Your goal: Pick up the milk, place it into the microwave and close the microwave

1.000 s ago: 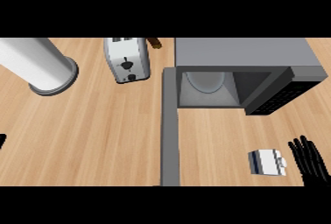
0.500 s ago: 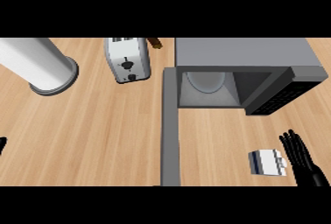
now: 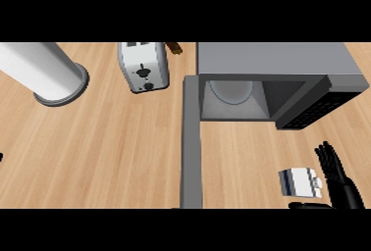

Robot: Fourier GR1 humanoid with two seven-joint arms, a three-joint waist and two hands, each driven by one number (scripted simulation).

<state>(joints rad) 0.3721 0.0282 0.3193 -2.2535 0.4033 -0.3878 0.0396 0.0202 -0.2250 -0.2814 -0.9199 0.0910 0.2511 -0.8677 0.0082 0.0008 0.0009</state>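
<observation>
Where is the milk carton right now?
In the head view the milk carton lies on the counter at lower right, just left of the open right robot hand, in front of the open microwave.

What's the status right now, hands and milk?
Right hand open beside the milk, not gripping. Left hand barely visible. Microwave door open, nothing blocking.

I see bright, even light across the wooden counter (image 3: 94,157), no glare; only the microwave (image 3: 275,83) cavity falls into soft shadow.
</observation>
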